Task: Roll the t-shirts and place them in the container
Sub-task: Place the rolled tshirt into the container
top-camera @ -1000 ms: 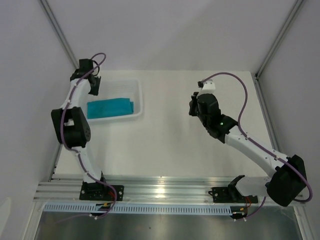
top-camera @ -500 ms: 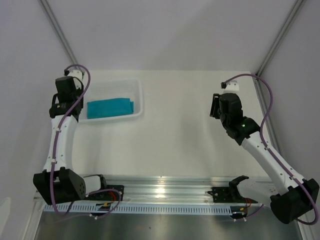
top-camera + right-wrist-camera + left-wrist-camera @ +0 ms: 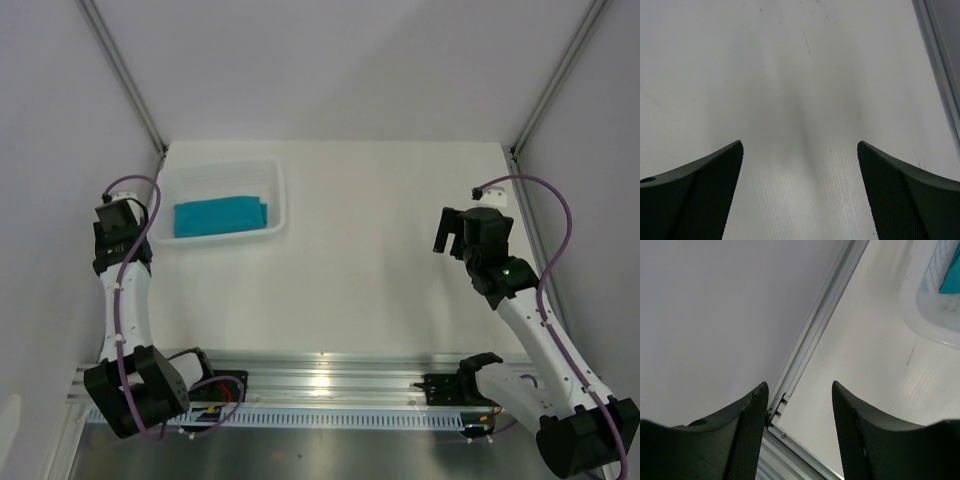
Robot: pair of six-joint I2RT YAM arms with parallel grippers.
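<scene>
Evidently clear of the work, the left gripper (image 3: 799, 387) hung at the table (image 3: 380, 290) edge, jaws parted and empty. The teal t-shirt (image 3: 220, 216) lay as a compact bundle inside the white tray (image 3: 283, 200), apparently stowed. The right gripper (image 3: 800, 145) gaped empty, well apart.

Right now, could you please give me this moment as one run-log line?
t-shirt: teal bundle inside white tray | left pincer: open, empty, beside tray | right pincer: open, empty, over table
</scene>
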